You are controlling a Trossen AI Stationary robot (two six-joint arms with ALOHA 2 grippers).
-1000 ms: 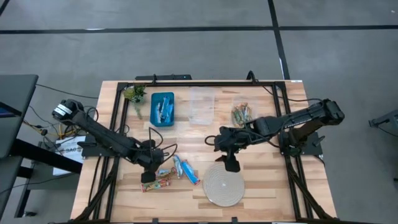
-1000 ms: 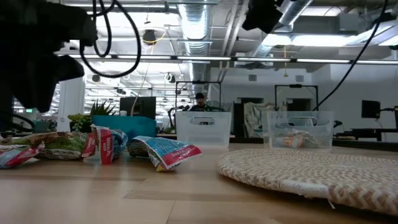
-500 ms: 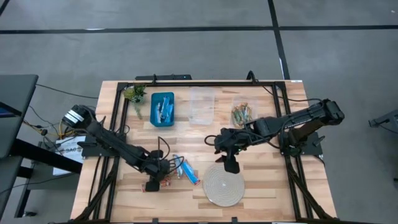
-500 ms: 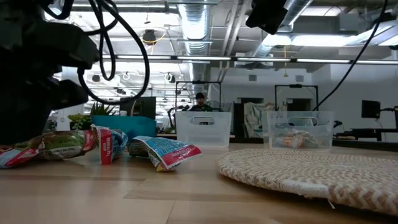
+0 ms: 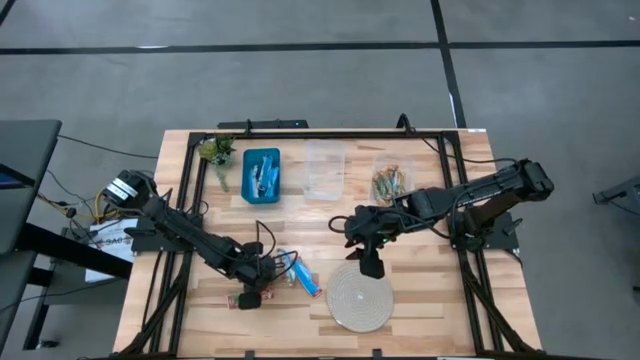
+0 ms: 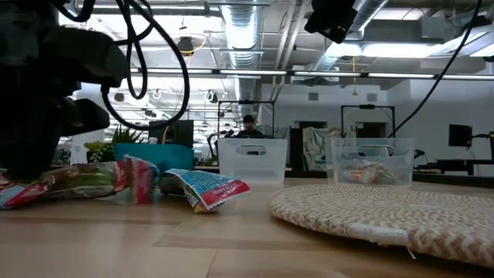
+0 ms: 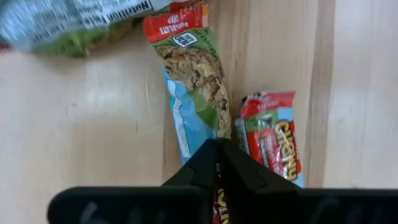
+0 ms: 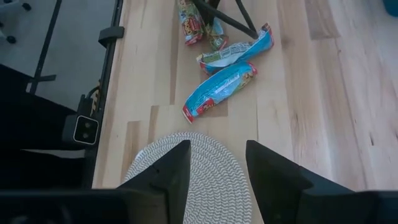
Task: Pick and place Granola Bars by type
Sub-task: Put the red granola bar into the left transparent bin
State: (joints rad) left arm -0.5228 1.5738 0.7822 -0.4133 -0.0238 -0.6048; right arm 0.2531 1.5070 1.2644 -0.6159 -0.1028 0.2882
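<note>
Several granola bars lie loose near the table's front left. A red-green bar (image 7: 194, 81) lies beside a second red-green bar (image 7: 273, 146), and two blue bars (image 5: 300, 275) lie just to their right. My left gripper (image 7: 217, 160) is down among them, shut on the middle of the first red-green bar. My right gripper (image 8: 217, 168) hangs open above the far edge of the round woven disc (image 5: 360, 297), holding nothing. A blue bin (image 5: 262, 172) at the back holds blue bars, and a clear bin (image 5: 392, 182) holds tan bars. My left gripper pinches the red-green bar's middle between its two fingertips. The fingers come from above, slanting down, and lie along the bar. The bar lies flat on the table, stretching out on both sides of the fingertips. The fingertips themselves hide the bar's middle.
An empty clear bin (image 5: 323, 170) stands between the other two at the back. A small green plant (image 5: 216, 152) sits at the back left corner. Bare wood (image 5: 440, 290) lies right of the disc. A person (image 6: 248, 123) shows far behind the table.
My left gripper has moved toward the table's near edge and down onto the red-green bars. In the low view the upright red wrapper end has shifted a little to the right. My right arm has kept still.
</note>
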